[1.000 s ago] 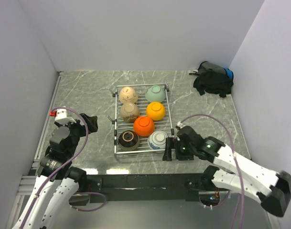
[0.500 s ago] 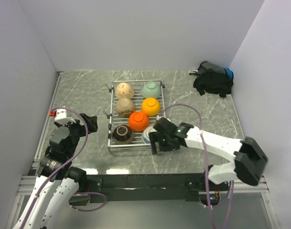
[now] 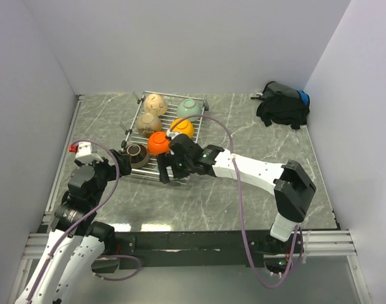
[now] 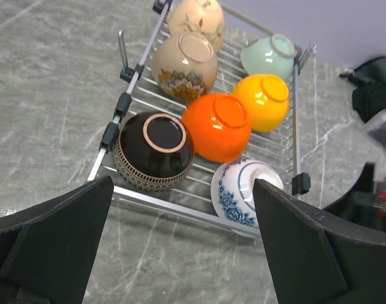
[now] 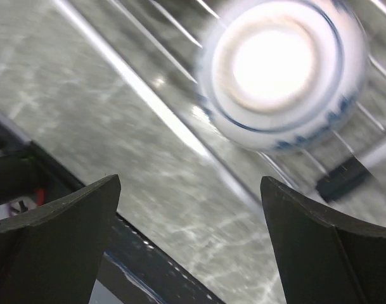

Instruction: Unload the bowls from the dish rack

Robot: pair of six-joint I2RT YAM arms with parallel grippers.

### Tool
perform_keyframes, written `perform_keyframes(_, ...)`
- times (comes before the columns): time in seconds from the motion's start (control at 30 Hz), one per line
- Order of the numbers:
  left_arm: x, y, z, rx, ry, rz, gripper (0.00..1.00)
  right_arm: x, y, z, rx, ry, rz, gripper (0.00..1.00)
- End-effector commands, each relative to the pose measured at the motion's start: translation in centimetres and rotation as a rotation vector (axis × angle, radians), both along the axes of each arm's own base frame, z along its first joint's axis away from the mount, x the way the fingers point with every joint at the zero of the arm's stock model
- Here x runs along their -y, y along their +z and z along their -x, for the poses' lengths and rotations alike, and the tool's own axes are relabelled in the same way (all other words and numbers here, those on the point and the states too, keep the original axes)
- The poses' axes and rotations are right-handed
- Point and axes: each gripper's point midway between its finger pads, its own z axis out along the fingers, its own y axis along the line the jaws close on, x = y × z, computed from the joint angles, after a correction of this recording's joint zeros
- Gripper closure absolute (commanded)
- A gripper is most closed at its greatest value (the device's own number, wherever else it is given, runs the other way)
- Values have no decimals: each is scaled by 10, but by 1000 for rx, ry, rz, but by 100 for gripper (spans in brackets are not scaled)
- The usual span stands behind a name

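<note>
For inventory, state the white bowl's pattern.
White bowl: blue floral print; best in left wrist view.

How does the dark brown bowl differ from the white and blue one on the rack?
Colour: the dark brown bowl is dark with a patterned tan band by its rim; the white and blue bowl is white with blue flowers. Place: in the left wrist view the dark one sits at the near left corner of the dish rack, the white one at the near right. Both lie upside down, foot rings up, beside the orange bowl.
</note>
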Motion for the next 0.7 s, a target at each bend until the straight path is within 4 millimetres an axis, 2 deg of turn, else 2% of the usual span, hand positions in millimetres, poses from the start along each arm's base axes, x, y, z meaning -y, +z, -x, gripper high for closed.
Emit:
perform_keyframes(0.0, 11, 14, -8, 16, -51, -1, 1, -23, 50, -3, 131, 88, -108, 0)
perform_keyframes(0.07, 17, 9, -14, -23, -75, -11, 1, -7, 49, -2, 153, 67, -65, 0)
perform_keyframes(0.1, 18, 17, -17, -23, -82, -14, 1, 8, 61, -10, 214, 25, -49, 0)
perform_keyframes(0.13, 22, 11, -24, -64, -88, -25, 1, 21, 55, -9, 216, 13, -14, 0)
perform_keyframes(0.17, 26, 12, -27, -77, -105, -26, 0, 31, 56, -10, 232, -3, -1, 0)
perform_keyframes(0.2, 29, 22, -30, -81, -114, -25, 1, 45, 68, -16, 262, -35, -7, 0)
perform_keyframes(0.23, 33, 12, -39, -135, -122, -34, 1, 60, 58, -14, 253, -49, 21, 0)
perform_keyframes(0.27, 38, 11, -43, -155, -138, -34, 1, 70, 58, -17, 258, -67, 26, 0)
perform_keyframes(0.3, 42, 18, -49, -157, -143, -33, 0, 80, 67, -17, 275, -90, 6, 0)
perform_keyframes(0.33, 51, 3, -55, -223, -164, -51, 1, 100, 56, -23, 265, -132, 29, 0)
perform_keyframes(0.37, 57, 1, -59, -247, -173, -56, 1, 110, 55, -26, 262, -159, 25, 0)
perform_keyframes(0.4, 62, 8, -65, -247, -172, -65, 1, 121, 63, -26, 274, -186, -1, 0)
perform_keyframes(0.43, 76, -10, -69, -323, -198, -96, 1, 140, 51, -33, 254, -234, 7, 0)
perform_keyframes(0.47, 82, -14, -72, -349, -199, -108, 1, 148, 50, -33, 249, -257, -8, 0)
perform_keyframes(0.5, 86, -6, -78, -346, -185, -124, 1, 158, 58, -34, 267, -289, -42, 0)
perform_keyframes(0.53, 101, -22, -81, -396, -202, -170, 1, 168, 47, -34, 257, -312, -40, 0)
perform_keyframes(0.57, 105, -26, -81, -421, -198, -202, 1, 181, 51, -37, 260, -355, -70, 0)
perform_keyframes(0.6, 106, -17, -88, -403, -158, -235, 1, 187, 50, -37, 260, -372, -78, 0)
perform_keyframes(0.63, 121, -30, -89, -439, -178, -285, 1, 194, 41, -36, 249, -391, -74, 0)
perform_keyframes(0.67, 123, -35, -86, -470, -177, -328, 1, 201, 42, -37, 251, -416, -83, 0)
